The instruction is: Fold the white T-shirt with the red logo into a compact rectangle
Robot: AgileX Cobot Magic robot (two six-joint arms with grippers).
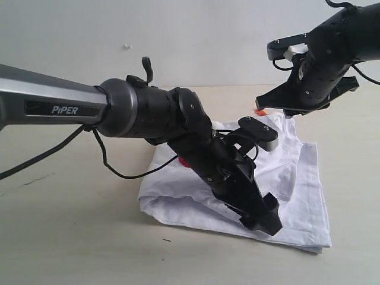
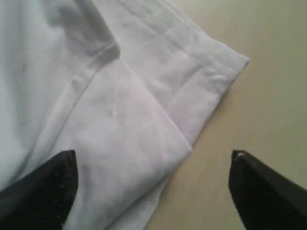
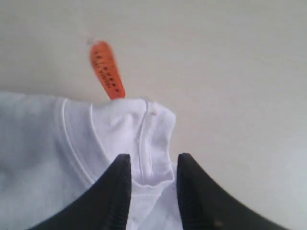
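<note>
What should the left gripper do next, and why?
Probably lower the left gripper and close on the folded edge of the white T-shirt. Its jaws stand wide open and straddle that edge, one finger over cloth and the other over the bare table. It holds nothing yet.

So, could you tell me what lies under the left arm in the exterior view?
The folded T-shirt lies on the table beneath the arm. A bit of red logo peeks out beside it; the rest of the logo and the shirt's middle are hidden.
</note>
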